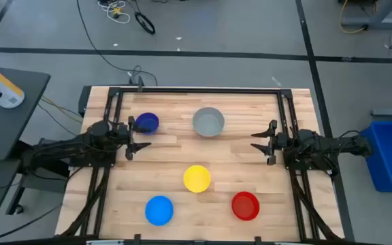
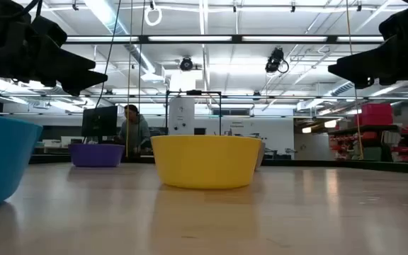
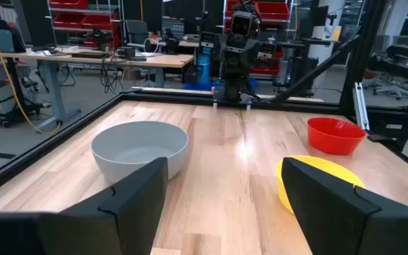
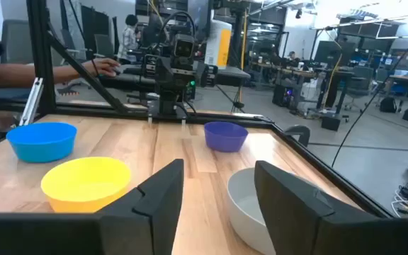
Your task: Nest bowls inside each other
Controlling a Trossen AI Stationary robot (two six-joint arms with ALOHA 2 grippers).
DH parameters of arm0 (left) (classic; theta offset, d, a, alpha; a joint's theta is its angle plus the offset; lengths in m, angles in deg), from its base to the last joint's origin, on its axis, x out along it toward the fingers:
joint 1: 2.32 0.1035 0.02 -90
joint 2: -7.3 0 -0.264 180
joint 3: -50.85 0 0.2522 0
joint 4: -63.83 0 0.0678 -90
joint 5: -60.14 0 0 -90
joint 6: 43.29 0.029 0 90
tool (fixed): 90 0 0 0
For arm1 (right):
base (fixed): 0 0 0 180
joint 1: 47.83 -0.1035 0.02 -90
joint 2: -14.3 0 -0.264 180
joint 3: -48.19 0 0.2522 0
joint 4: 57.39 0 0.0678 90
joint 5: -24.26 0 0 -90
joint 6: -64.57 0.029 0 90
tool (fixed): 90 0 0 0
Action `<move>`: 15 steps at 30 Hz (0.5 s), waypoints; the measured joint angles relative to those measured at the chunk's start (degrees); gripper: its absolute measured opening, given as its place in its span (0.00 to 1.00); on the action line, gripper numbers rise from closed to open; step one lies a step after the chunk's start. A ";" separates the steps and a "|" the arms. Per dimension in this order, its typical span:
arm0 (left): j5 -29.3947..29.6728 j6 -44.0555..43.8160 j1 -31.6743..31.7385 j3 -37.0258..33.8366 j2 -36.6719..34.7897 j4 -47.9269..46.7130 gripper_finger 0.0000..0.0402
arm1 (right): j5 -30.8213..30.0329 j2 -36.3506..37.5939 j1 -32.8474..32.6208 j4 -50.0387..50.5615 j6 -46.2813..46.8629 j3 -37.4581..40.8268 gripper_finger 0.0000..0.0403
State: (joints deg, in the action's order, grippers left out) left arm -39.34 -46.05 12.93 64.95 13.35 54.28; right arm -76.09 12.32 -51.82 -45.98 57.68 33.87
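Note:
Five bowls rest on their bases on the wooden table: dark blue (image 1: pixel 147 122) at far left, grey (image 1: pixel 208 122) at far centre, yellow (image 1: pixel 197 178) in the middle, light blue (image 1: pixel 159 209) at near left, red (image 1: pixel 245 205) at near right. My left gripper (image 1: pixel 136 137) hovers open at the table's left side, just near-side of the dark blue bowl. My right gripper (image 1: pixel 265 143) hovers open at the right side. Both point toward the table's centre and hold nothing. The left wrist view shows the grey bowl (image 3: pixel 140 149), the yellow bowl (image 3: pixel 317 185) and the red bowl (image 3: pixel 335 134) ahead.
A black frame (image 1: pixel 196 90) runs along the table's far edge and sides. A person sits in the room beyond the table (image 2: pixel 133 127). Bare wood lies between the grey and yellow bowls.

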 joint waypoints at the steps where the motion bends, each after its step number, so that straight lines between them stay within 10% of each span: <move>1: 0.00 -0.02 0.00 0.00 0.02 0.00 0.71 | 0.00 0.01 -0.01 0.00 0.00 0.00 0.47; 15: 0.00 0.00 0.02 0.02 0.00 0.00 0.71 | 0.02 0.02 0.00 0.00 0.00 0.00 0.53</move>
State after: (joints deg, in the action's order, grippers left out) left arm -39.34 -46.06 12.95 64.97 13.35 54.28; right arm -76.07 12.34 -51.82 -45.98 57.68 33.87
